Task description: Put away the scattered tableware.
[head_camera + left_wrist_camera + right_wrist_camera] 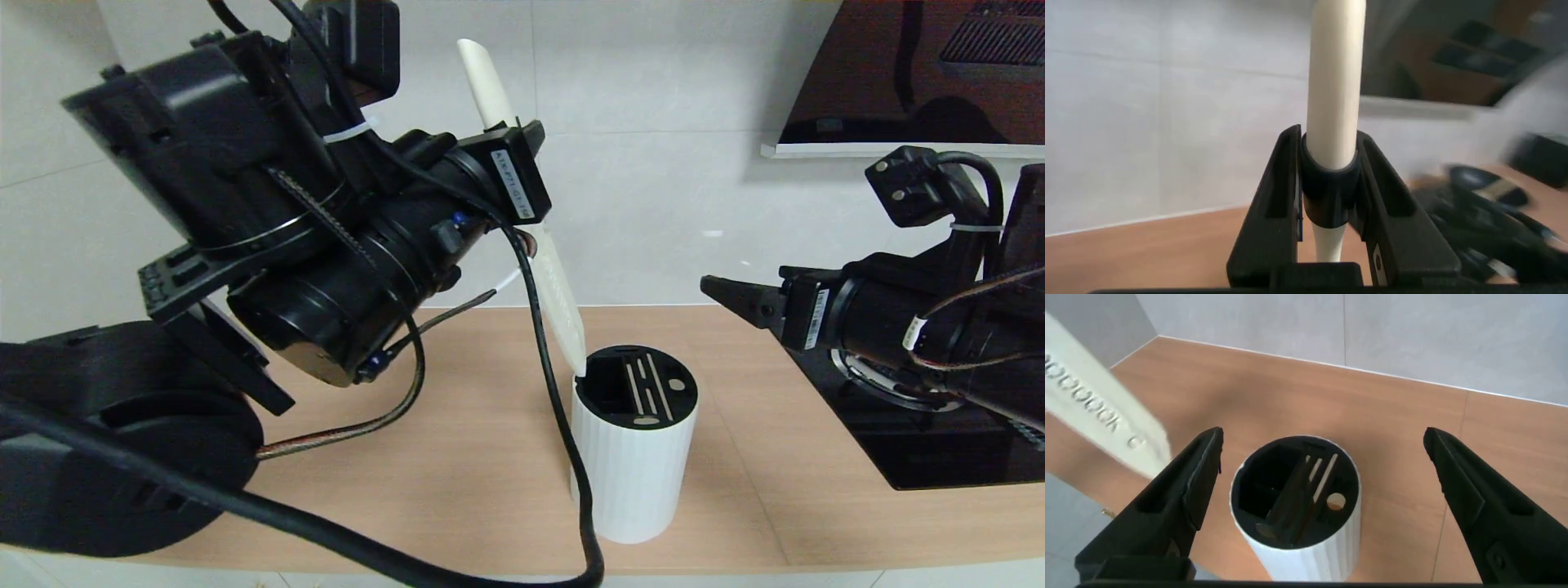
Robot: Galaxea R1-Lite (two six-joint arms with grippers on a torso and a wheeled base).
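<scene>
The left claw (518, 175) is gripping a cream utensil (562, 298) tightly by its handle, the tip hanging tilted at the rim of the white holder (635, 469), so lowering it risks snagging the rim and tipping the holder, while the right claw (1323, 439) is hovering wide open and empty.

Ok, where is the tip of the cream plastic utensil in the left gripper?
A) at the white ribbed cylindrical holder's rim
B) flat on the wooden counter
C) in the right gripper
A: tip of the cream plastic utensil sits at the rim of the white ribbed cylindrical holder.
</scene>
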